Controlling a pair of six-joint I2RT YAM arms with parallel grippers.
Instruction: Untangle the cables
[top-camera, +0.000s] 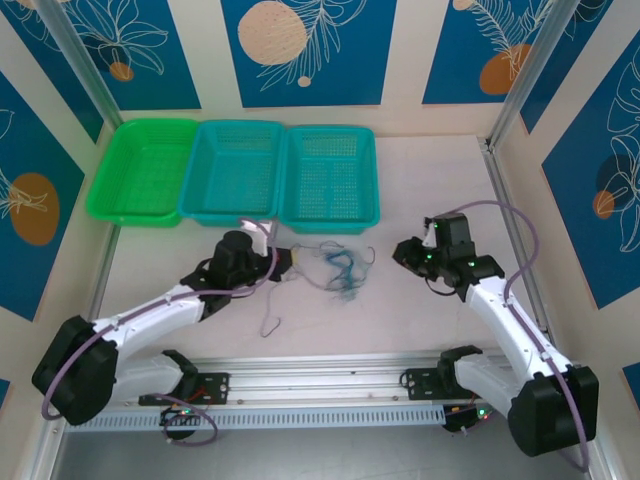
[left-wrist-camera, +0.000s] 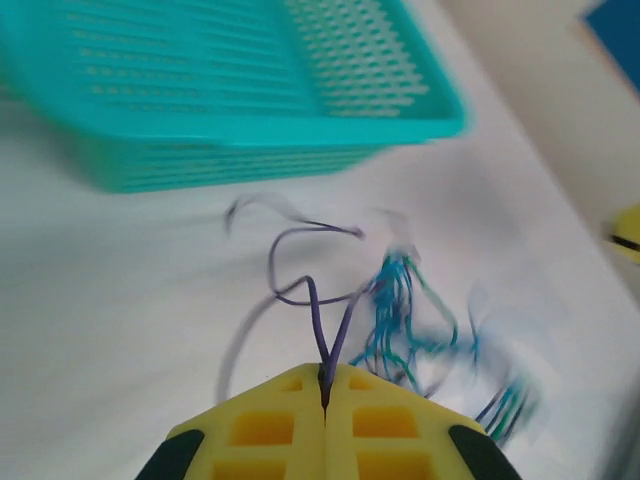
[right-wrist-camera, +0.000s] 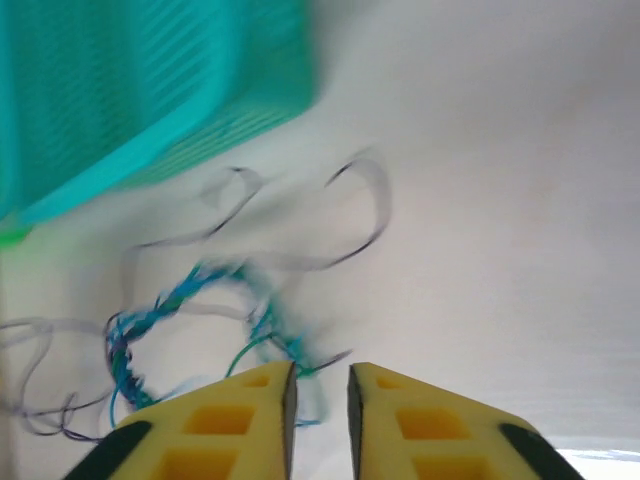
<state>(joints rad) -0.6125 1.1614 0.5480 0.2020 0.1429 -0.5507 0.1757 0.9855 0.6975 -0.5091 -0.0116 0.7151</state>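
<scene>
Lying before baskets (top-camera: 330, 216) — tangled cables (top-camera: 338, 266)

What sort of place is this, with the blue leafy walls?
Probably a robot test booth: two robot arms bolted to a metal rail, patterned panels boxing in the table, plastic baskets and tangled wires set out.

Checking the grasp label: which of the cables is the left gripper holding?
The purple cable, its two strands running into the shut left gripper; the blue-and-teal bundle lies loose beside it.
</scene>
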